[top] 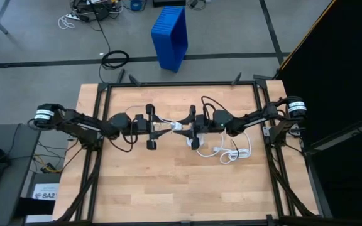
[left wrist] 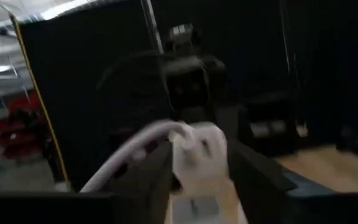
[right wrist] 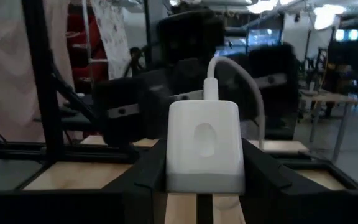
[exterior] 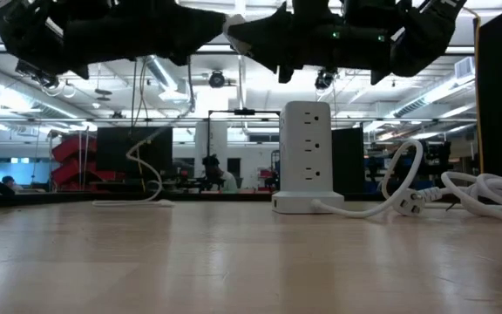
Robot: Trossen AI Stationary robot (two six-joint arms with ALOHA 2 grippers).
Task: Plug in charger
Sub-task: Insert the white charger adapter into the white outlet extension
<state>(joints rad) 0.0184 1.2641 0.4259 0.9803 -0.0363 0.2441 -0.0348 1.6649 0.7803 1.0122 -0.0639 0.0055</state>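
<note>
The charger (right wrist: 204, 143), a small white rounded brick, hangs above the middle of the table (top: 168, 188) between my two arms. My right gripper (right wrist: 204, 152) is shut on it and comes in from the table's right (top: 187, 127). A white cord (right wrist: 238, 74) leaves the charger's far end. My left gripper (top: 158, 128) faces it from the left. Its open fingers stand on either side of the charger's blurred cord end (left wrist: 197, 152). A white socket tower (exterior: 308, 148) stands upright on the table below my right gripper. My right gripper pinches the charger's two side faces (right wrist: 174, 163) between its two fingers, at the end away from the cord. The fingers lie level, coming from the table's right. The charger is lifted clear of the table, its broad face up. My left gripper: I cannot tell whether its fingers touch the cord end.
A thick white cord (top: 231, 152) lies in loops on the table right of the tower. A thin white cable (exterior: 142, 174) drops to the table on the left. Black frame rails (top: 181, 83) edge the table. A blue crate (top: 170, 34) stands on the floor beyond.
</note>
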